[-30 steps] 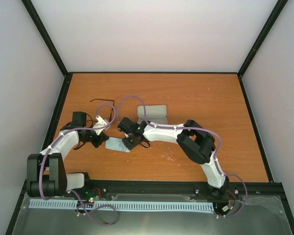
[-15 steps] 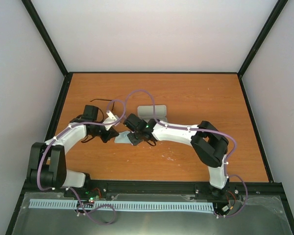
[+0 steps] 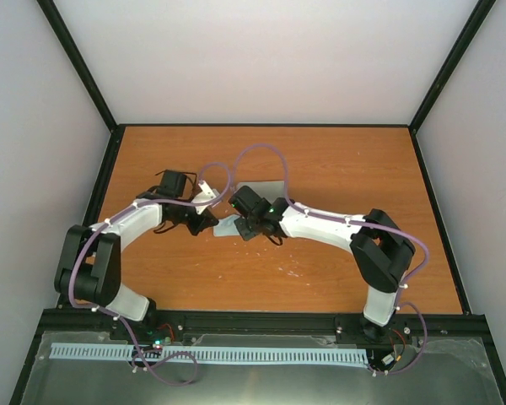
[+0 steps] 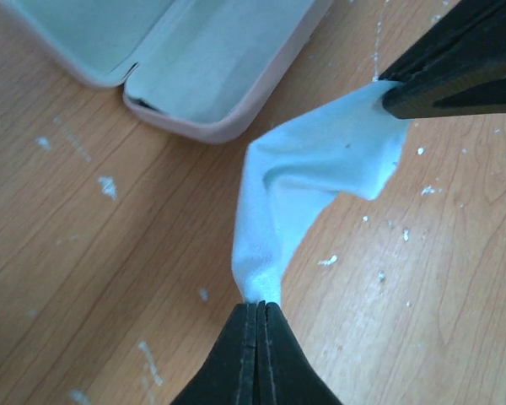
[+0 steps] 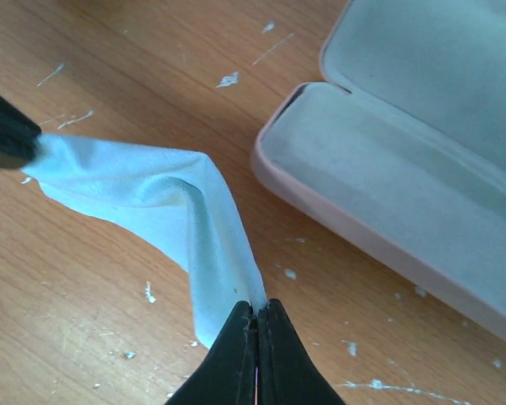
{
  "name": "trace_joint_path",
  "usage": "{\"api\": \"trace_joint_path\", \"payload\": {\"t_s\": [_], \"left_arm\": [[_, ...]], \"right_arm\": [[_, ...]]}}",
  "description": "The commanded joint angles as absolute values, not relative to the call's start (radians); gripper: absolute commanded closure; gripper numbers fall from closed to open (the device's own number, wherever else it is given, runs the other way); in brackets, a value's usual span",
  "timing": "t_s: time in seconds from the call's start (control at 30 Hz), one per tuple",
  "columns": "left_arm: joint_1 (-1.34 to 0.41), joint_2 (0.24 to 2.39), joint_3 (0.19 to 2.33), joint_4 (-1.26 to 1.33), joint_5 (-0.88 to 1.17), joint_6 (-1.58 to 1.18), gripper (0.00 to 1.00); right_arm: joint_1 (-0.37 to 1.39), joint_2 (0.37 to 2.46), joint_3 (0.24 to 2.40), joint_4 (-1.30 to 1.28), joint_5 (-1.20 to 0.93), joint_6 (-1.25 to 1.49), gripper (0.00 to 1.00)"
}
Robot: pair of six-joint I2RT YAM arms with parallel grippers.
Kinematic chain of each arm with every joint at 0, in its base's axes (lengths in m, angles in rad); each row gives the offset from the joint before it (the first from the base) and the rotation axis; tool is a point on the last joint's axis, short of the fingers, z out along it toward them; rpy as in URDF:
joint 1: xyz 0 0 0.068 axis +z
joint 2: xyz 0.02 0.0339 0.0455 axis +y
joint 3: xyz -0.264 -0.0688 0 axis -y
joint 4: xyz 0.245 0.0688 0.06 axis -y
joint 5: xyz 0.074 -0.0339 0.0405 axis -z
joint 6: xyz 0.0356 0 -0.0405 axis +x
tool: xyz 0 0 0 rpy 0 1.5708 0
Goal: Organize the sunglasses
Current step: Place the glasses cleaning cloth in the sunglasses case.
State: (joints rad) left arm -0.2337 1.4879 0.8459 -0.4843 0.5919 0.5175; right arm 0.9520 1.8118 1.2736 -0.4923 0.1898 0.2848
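The pale blue-grey cloth [image 3: 228,226] hangs stretched between my two grippers, a little above the wooden table. My left gripper [image 3: 212,224] is shut on one corner of it [image 4: 260,305]. My right gripper [image 3: 241,228] is shut on the opposite corner [image 5: 255,308]. The cloth sags and folds in the middle in the left wrist view [image 4: 312,186] and the right wrist view [image 5: 152,198]. The pink case [image 3: 270,189] lies open just beyond the cloth, with its pale lining up [image 4: 211,76] [image 5: 405,169]. The sunglasses show only in part in the top external view; the left arm covers the rest.
Black rails edge the table [image 3: 320,160] at the back and both sides. The right arm's elbow [image 3: 379,253] stands over the front right part. White scuffs mark the wood near the cloth.
Both grippers have moved away from the front edge, toward the back and slightly right, carrying the cloth between them up to the open case. Both stay shut.
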Motion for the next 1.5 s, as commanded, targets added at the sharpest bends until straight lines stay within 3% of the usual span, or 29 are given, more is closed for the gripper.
{"api": "trace_joint_path", "payload": {"t_s": [0.0,0.6,1.47], "left_arm": [[-0.294,1.531,0.908,-0.443,0.595,0.474,1.0],[-0.345,1.755,1.128,-0.415,0.624,0.46,1.0],[-0.365,1.998,1.27,-0.394,0.641,0.459,0.99]], "right_arm": [[0.917,1.758,1.249,-0.499,0.205,0.273,0.97],[0.77,1.724,1.234,-0.506,0.151,0.218,0.97],[0.627,1.91,1.271,-0.484,0.017,0.161,0.97]]}}
